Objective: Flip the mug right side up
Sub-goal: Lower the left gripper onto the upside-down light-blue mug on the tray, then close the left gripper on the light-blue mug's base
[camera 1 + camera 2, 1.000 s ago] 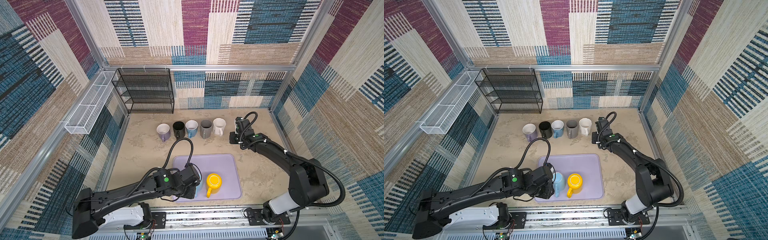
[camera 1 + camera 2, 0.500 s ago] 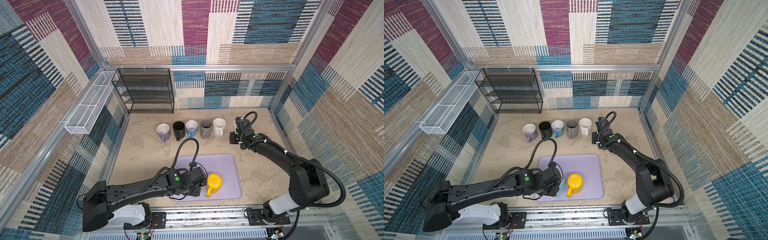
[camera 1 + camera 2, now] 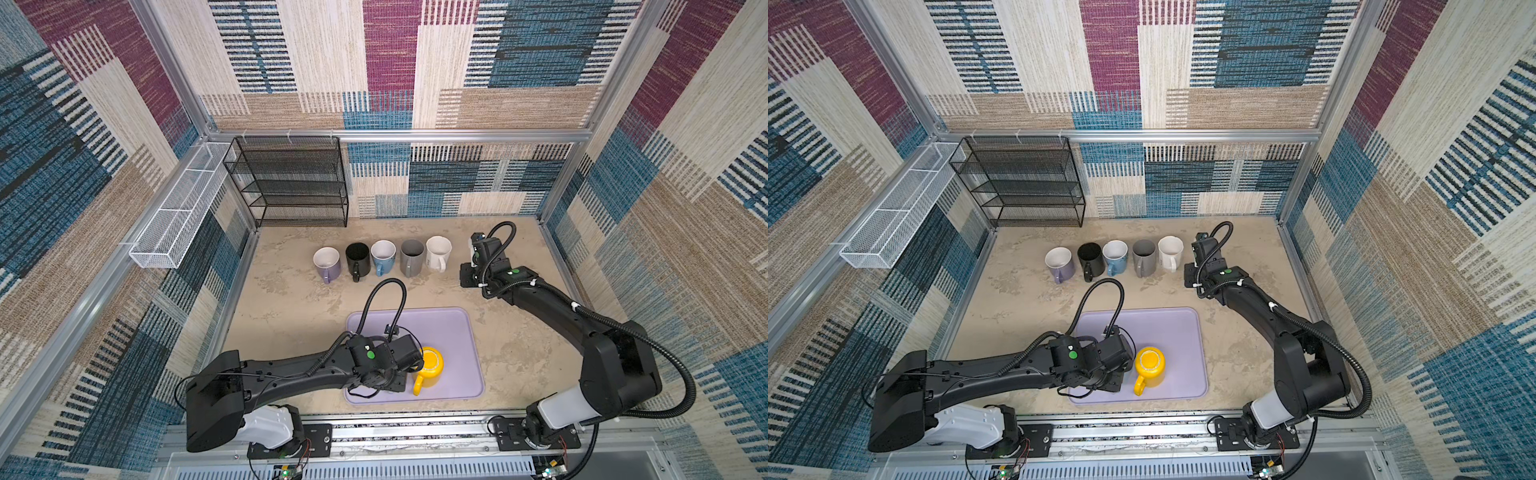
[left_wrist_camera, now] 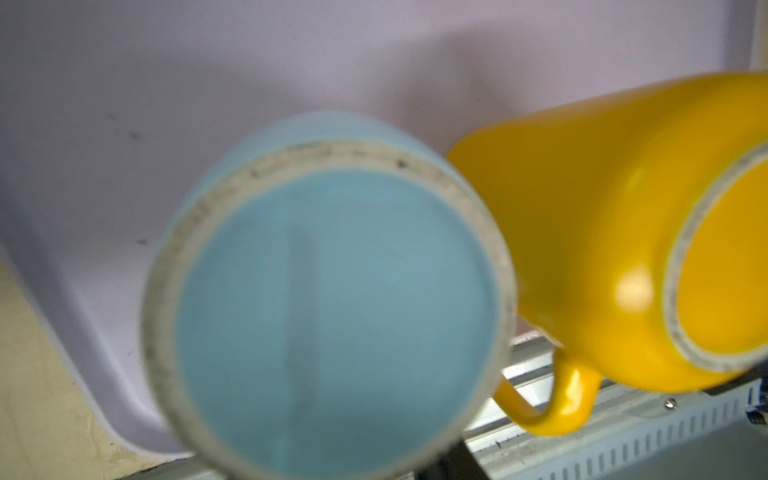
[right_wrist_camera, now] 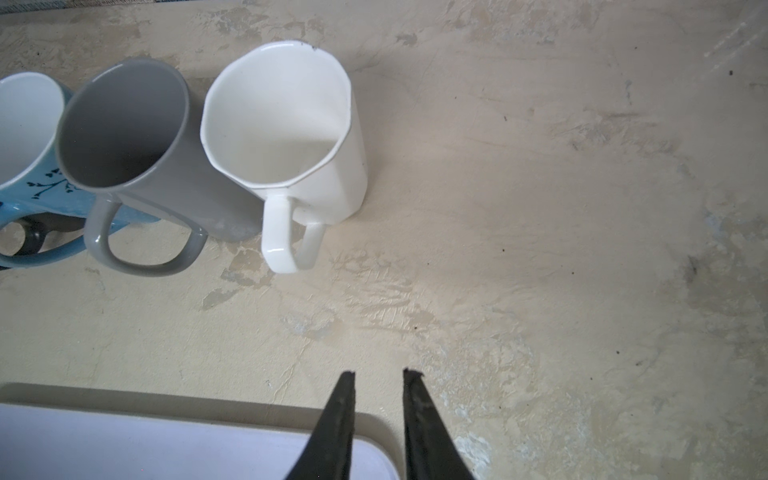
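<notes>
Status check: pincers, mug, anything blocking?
Left pincer at light blue mug, grip hidden. Mug base-up over lilac tray, unturned. Right pincer slightly open, empty. Yellow mug close beside, also base-up.

- I sit in a robotics lab test cell: an aluminium frame point(image 3: 457, 135) hung with patterned fabric panels point(image 3: 390, 50).
- I am bolted onto a rail point(image 3: 415, 431) fronting a beige tabletop point(image 3: 291, 307).

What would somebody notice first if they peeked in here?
Probably the bright yellow mug, upside down on the lilac tray at the front. Next, the row of five mugs standing open side up behind it. Up close in the left wrist view, a light blue mug shows its bottom and fills the picture.
</notes>
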